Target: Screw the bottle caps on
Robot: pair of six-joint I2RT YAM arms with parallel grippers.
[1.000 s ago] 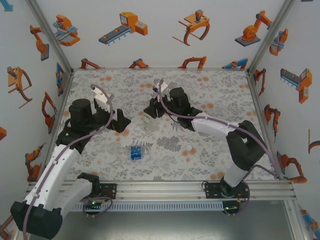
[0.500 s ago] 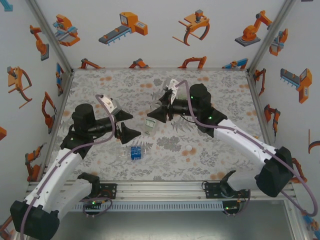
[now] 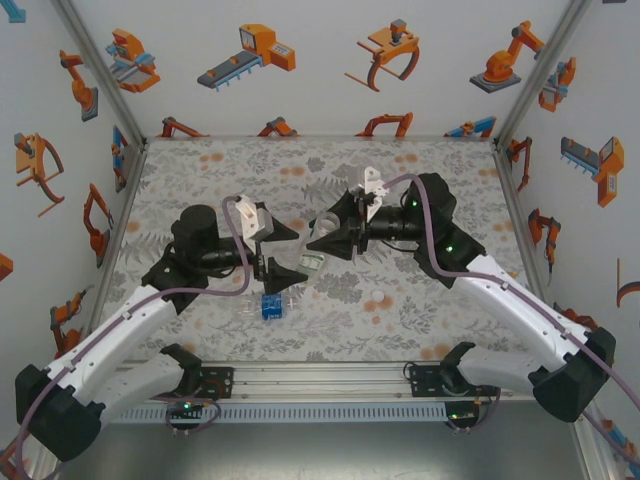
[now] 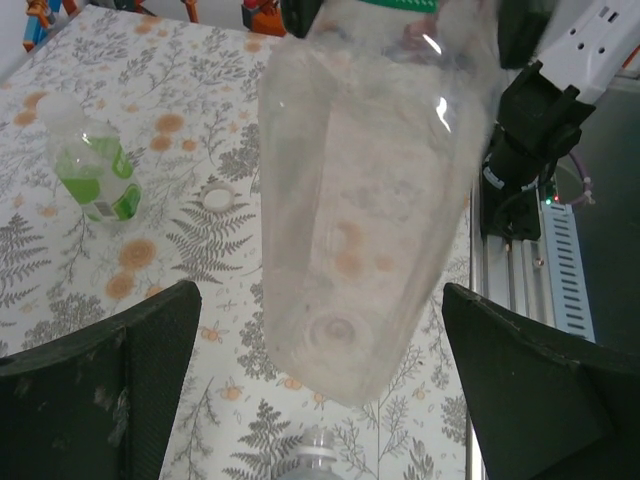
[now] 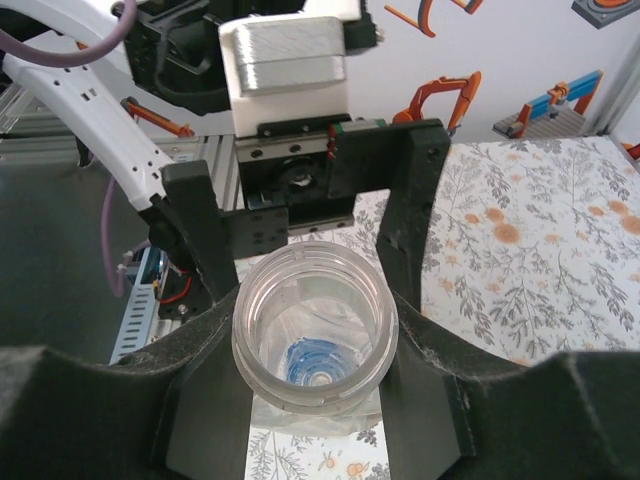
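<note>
Clear bottle (image 5: pixel 310 335) | gripped: right pincer (image 3: pixel 330 235) | flanked: left pincer (image 3: pixel 281 251), spread

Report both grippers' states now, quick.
Left gripper: open, jaws either side of the bottle, not gripping it.
Right gripper: shut on the bottle's neck, holding it up, uncapped.

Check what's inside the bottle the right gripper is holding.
Nothing visible inside the bottle: mouth open, uncapped, walls clear. The blue patch seen through its base looks like the blue-label bottle on the table beyond it. Fingers of the right gripper cover the neck's outside.
</note>
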